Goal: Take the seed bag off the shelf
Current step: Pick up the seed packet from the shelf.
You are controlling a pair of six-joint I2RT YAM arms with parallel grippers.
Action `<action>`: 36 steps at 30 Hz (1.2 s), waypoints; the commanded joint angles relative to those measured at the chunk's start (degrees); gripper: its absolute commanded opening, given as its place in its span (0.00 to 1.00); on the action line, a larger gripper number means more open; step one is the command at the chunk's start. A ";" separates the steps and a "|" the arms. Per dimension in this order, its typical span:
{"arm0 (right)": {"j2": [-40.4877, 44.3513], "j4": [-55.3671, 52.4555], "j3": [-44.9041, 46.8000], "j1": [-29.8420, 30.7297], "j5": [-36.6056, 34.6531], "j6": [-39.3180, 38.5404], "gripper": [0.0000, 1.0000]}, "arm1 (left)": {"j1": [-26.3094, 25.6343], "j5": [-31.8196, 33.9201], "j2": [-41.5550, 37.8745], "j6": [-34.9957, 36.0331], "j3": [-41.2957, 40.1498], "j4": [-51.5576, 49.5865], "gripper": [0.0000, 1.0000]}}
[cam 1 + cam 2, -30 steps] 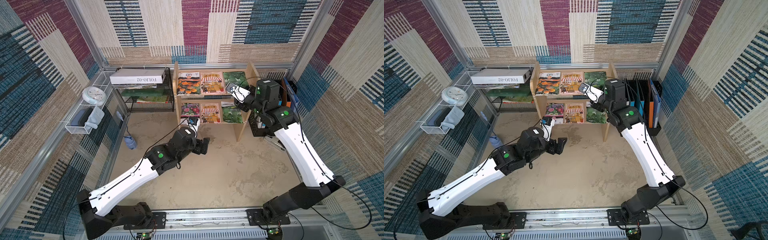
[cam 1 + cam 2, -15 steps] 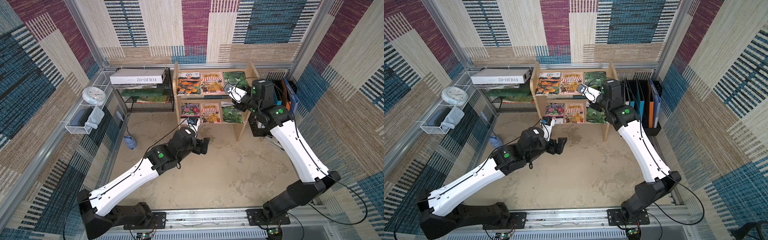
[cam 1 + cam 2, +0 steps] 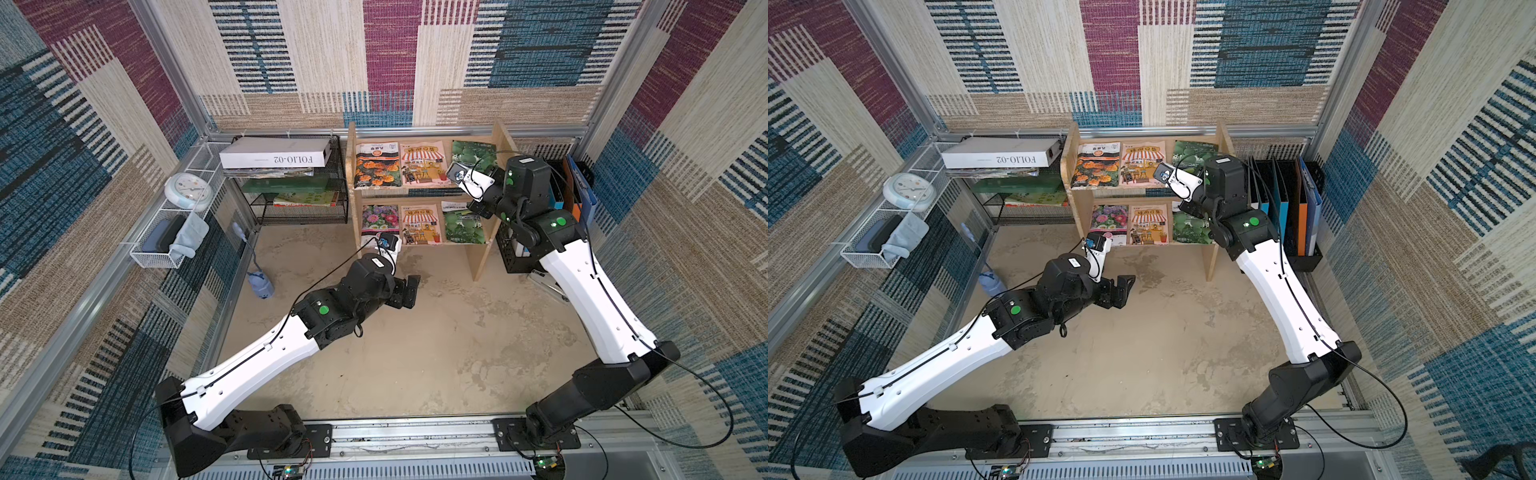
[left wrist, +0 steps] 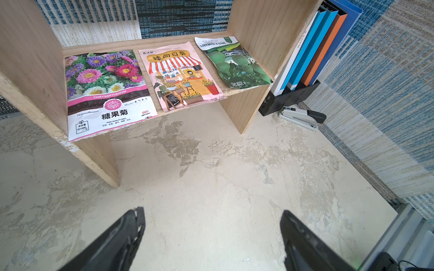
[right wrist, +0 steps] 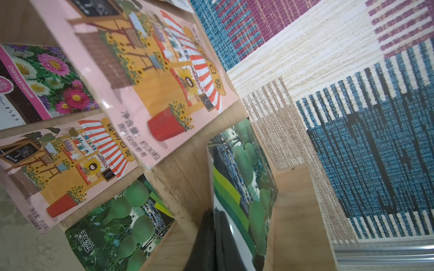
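Note:
The light wooden shelf (image 3: 482, 257) stands at the back with three seed bags on each tier. My right gripper (image 5: 215, 217) is at the right end of the upper tier. Its fingers are pressed together at the near white edge of the green gourd seed bag (image 5: 246, 169), which tilts up beside the side board (image 5: 298, 211). In both top views the wrist camera hides those fingertips, and the bag (image 3: 471, 153) (image 3: 1192, 151) shows behind it. My left gripper (image 4: 212, 223) (image 3: 409, 291) hangs open over the bare floor in front of the shelf, holding nothing.
A black wire-mesh rack (image 3: 299, 203) with a white box (image 3: 274, 153) stands left of the shelf. A black file holder (image 3: 1304, 257) with folders is on its right, with a stapler (image 4: 303, 117) on the floor beside it. A white wire basket (image 3: 166, 232) hangs on the left wall.
My right gripper has closed at the near edge of the green bag on the upper tier, and that arm has edged closer to the shelf. The left arm has not moved.

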State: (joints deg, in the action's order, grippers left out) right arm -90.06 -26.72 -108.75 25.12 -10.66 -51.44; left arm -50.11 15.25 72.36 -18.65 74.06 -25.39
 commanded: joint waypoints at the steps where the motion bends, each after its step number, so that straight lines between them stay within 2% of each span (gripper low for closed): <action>1: 0.87 0.35 0.78 0.01 -0.07 0.82 0.00 | 0.01 0.38 -0.01 0.34 0.53 1.04 0.95; 7: 5.65 1.68 4.56 0.05 2.02 2.03 0.00 | -0.08 -6.12 -0.98 -0.11 2.35 1.62 0.96; 14: 14.59 4.63 13.84 0.10 6.31 3.73 0.00 | -0.03 -16.04 -0.34 -3.65 10.14 2.56 0.97; 22: 20.41 9.08 22.59 0.09 7.94 4.60 0.00 | -0.01 -19.07 6.91 -11.81 22.96 1.16 0.99; 31: 24.05 11.99 26.36 0.08 9.99 4.06 0.00 | 1.42 -16.09 15.57 -19.49 35.25 -0.22 0.99; 36: 25.56 11.56 27.27 0.08 11.67 4.25 0.00 | 4.27 -21.43 21.04 -24.91 39.85 0.22 0.99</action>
State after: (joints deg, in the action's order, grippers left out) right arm -65.23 -16.84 -81.65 25.17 -0.64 -47.79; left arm -46.74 -2.55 91.53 -39.31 112.31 -24.95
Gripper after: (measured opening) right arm 0.064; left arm 0.991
